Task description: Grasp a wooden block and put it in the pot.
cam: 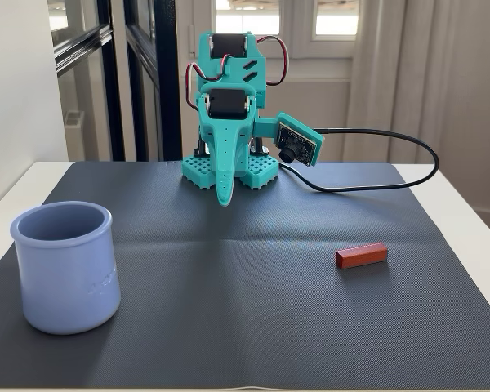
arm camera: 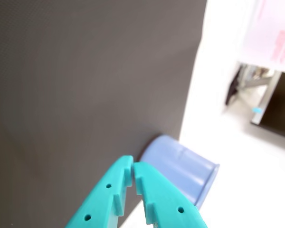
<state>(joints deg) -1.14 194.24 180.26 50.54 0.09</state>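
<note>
A dark grey textured rubber mat [cam: 253,269] covers most of a white rectangular table [cam: 8,196], whose bare edges show at left and right in the fixed view. Behind the table stand 2 dark-framed glass doors [cam: 118,77] at left, a white wall [cam: 20,73] beside them, and pale curtains [cam: 429,77] at right. Daylight comes through white-framed windows [cam: 335,16] at the top. In the wrist view, the white surface [arm camera: 242,175] looks overexposed, with blurred furniture [arm camera: 261,92] beyond.
</note>
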